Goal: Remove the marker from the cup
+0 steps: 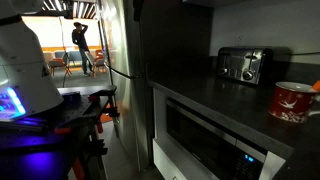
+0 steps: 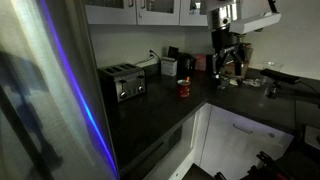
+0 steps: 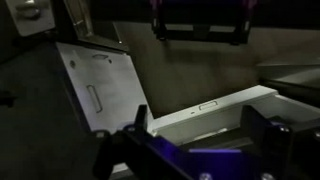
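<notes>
cup (image 1: 292, 103), squat, red, white patterning

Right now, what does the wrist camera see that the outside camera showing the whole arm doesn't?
Only the wrist view: a close look down between the tool's wide-open fingers, and the thin handle on a white cabinet door.
Only the exterior view: the red cup, the toaster and the arm. The marker is too small to make out there.
Both: the tool and white cabinets.
</notes>
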Robot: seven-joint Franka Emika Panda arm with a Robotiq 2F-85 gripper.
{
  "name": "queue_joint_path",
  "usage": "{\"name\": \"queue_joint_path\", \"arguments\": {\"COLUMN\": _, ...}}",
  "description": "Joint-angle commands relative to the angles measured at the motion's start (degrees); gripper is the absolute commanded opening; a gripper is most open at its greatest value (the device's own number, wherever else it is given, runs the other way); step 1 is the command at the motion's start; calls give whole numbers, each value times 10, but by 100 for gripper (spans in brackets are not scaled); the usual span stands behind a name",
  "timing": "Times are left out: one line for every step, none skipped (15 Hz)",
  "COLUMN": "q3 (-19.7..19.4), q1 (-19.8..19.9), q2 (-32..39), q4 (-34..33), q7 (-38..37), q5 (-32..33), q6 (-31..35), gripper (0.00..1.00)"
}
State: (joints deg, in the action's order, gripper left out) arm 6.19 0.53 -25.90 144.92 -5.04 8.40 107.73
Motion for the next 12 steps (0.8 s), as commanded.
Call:
{"name": "queue_joint_path", "arguments": {"q3": -9, "q1": -9, "q2": 1, "q4": -1, "q7": -3, "q5": 3, "q6": -1, "gripper": 100}}
{"name": "queue_joint_path", "arguments": {"q3": -9, "q1": -9, "q2": 1, "q4": -1, "q7": -3, "q5": 3, "q6": -1, "gripper": 100}}
{"name": "queue_joint_path", "arguments": {"q3": -9, "q1": -9, "q2": 1, "q4": -1, "q7": -3, "q5": 3, "q6": -1, "gripper": 100}}
{"name": "queue_joint_path", "arguments": {"q3": -9, "q1": -9, "q2": 1, "q4": -1, "q7": -3, "q5": 3, "q6": -1, "gripper": 100}}
{"name": "queue_joint_path", "arguments": {"q3": -9, "q1": -9, "q2": 1, "q4": -1, "q7": -3, "q5": 3, "q6": -1, "gripper": 100}}
{"name": "queue_joint_path", "arguments": {"q3": -9, "q1": -9, "q2": 1, "q4": -1, "q7": -3, "q5": 3, "q6": -1, "gripper": 100}}
{"name": "queue_joint_path", "arguments": {"q3": 1, "q1": 7, "q2": 21, "q4": -8, "q7": -69, "q5": 12, "q6": 29, "gripper": 100}}
{"name": "queue_joint_path", "arguments": {"q3": 1, "q1": 15, "q2": 46, "q4": -17, "q7": -95, "q5": 18, "q6": 66, "gripper": 100}}
{"name": "queue_joint_path", "arguments": {"q3": -2, "q1": 22, "q2": 77, "q4": -31, "q7": -121, "q5": 18, "q6": 107, "gripper": 100}}
{"name": "queue_joint_path", "arguments": {"q3": -5, "q1": 30, "q2": 117, "q4": -52, "q7": -144, "q5": 16, "q6": 151, "gripper": 100}}
{"name": "queue_joint_path", "arguments": {"q3": -6, "q1": 38, "q2": 149, "q4": -68, "q7": -170, "q5": 22, "q6": 196, "gripper": 100}}
{"name": "queue_joint_path", "arguments": {"q3": -10, "q1": 47, "q2": 191, "q4": -93, "q7": -195, "q5": 27, "q6": 238, "gripper": 100}}
